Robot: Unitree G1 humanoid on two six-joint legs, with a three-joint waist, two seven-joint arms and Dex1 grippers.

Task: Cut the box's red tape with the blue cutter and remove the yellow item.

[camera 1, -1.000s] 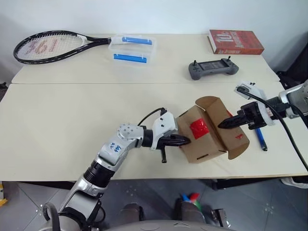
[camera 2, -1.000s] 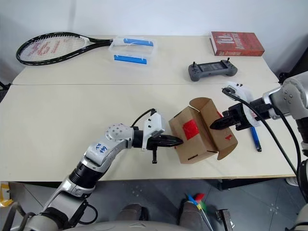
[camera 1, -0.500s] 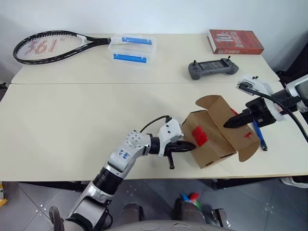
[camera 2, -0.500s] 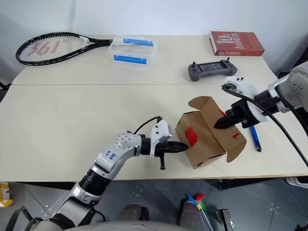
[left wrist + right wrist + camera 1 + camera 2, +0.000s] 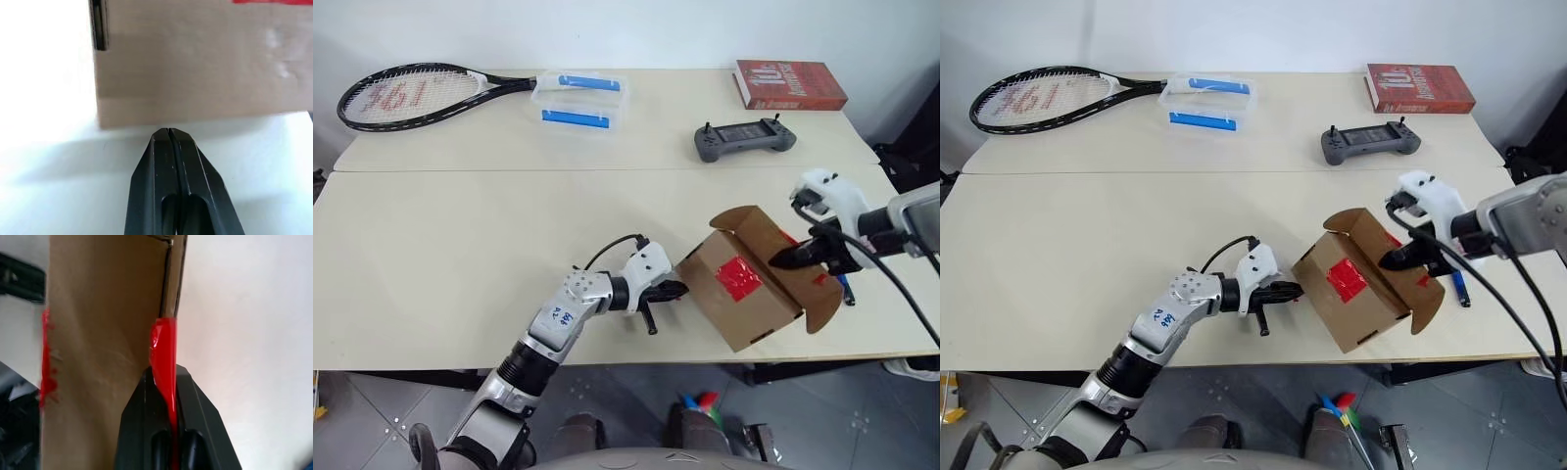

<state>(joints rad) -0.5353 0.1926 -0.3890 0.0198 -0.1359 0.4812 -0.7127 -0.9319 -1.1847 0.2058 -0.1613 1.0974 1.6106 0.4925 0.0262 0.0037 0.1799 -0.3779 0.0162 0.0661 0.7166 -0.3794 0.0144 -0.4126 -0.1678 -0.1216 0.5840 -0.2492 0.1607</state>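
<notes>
1. The right gripper has its two black fingers pressed together on a strip of the red tape at the edge of a cardboard flap, as the right wrist view shows.
2. The left gripper has its fingers pressed flat together with nothing between them; its tip sits just beside the left side of the box, whether touching cannot be told.
3. Compared with a second ago, the left gripper has dropped lower toward the table, and the right gripper has drawn back a little at the flap.
4. The box now sits tilted differently: its closed end has swung toward the front edge of the table, and the red patch faces more upward than before.
5. The open flaps rise at the far right end of the box, next to the right gripper.
6. The blue cutter lies on the table just behind the right gripper, mostly hidden by it.
7. Farther back, unchanged, lie the racket, the clear container, the grey controller and the red book.
</notes>
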